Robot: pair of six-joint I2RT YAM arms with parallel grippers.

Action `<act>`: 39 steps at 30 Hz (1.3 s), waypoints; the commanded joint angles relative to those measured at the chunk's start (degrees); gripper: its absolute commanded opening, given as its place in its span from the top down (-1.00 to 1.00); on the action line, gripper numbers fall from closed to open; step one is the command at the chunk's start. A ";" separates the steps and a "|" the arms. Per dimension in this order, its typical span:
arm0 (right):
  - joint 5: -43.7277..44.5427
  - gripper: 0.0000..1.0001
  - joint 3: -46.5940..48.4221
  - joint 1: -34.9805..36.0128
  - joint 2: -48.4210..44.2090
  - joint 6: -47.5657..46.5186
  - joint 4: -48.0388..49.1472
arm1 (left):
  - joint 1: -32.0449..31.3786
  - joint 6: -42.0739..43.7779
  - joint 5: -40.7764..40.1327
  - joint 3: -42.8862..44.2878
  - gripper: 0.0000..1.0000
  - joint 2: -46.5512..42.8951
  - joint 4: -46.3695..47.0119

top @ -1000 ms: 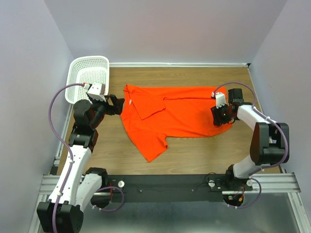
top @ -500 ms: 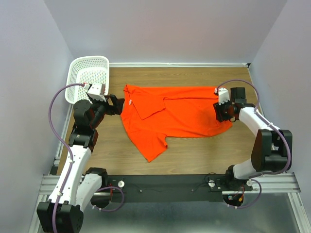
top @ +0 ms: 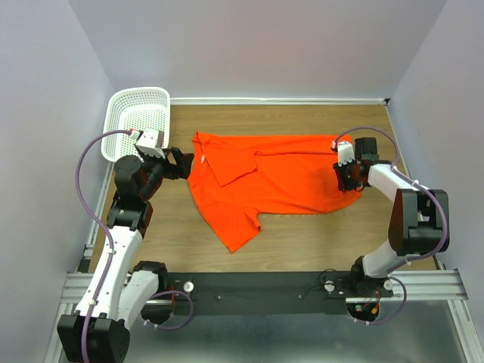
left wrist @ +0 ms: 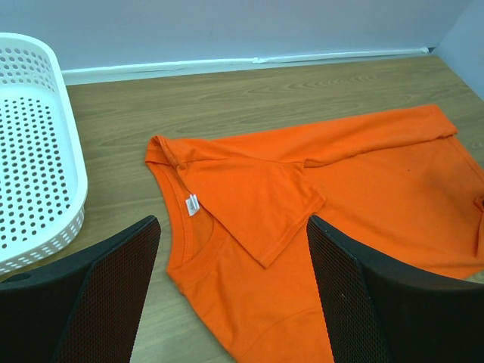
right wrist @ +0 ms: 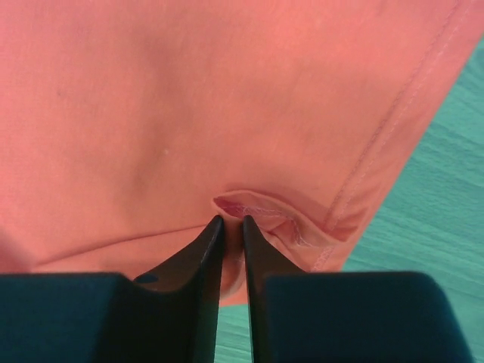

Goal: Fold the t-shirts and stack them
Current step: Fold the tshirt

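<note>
The right gripper (right wrist: 231, 219) is pinching the orange-red t-shirt (top: 265, 178). Its two dark fingers (right wrist: 198, 265) are standing almost together, and a small raised fold of the fabric is sitting between their tips. Just to the right of that fold, the stitched hem (right wrist: 376, 144) is running diagonally away from the fingers, and the table (right wrist: 439, 242) is showing beyond it (the wrist view is tinting the wood greenish and the cloth pink). Seen from above, this gripper is pressing down on the shirt's edge nearest the right arm. The rest of the garment is spreading away from it toward the other arm.

The left gripper (left wrist: 231, 227) is hanging wide open, with nothing between its fingers (left wrist: 113, 295). It is hovering just beside the neck end of the t-shirt, and it is not touching the cloth. The collar (left wrist: 181, 227) is lying just ahead of its fingertips, with a white label (left wrist: 192, 204) showing inside the neck. One short sleeve (left wrist: 265, 204) is lying folded over the chest, straight ahead between the two fingers. The other sleeve (top: 236, 231) is pointing back toward the arms' bases. The white mesh basket (left wrist: 72, 174) is sitting to the left of the left finger, apart from the shirt.
</note>
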 commanded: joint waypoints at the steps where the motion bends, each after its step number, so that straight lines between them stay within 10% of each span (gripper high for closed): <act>1: 2.20 0.57 -1.02 0.07 -5.39 -0.27 0.44 | 0.14 1.00 1.42 1.19 -0.72 -0.60 0.48; 13: 2.29 0.75 -6.39 0.07 -16.14 -3.69 -6.40 | 0.14 0.92 1.50 1.19 -0.72 -0.42 0.65; 39: 0.72 -0.07 -4.38 -8.00 -20.37 -13.59 -16.60 | 0.14 0.92 1.41 0.84 -0.72 -1.48 0.12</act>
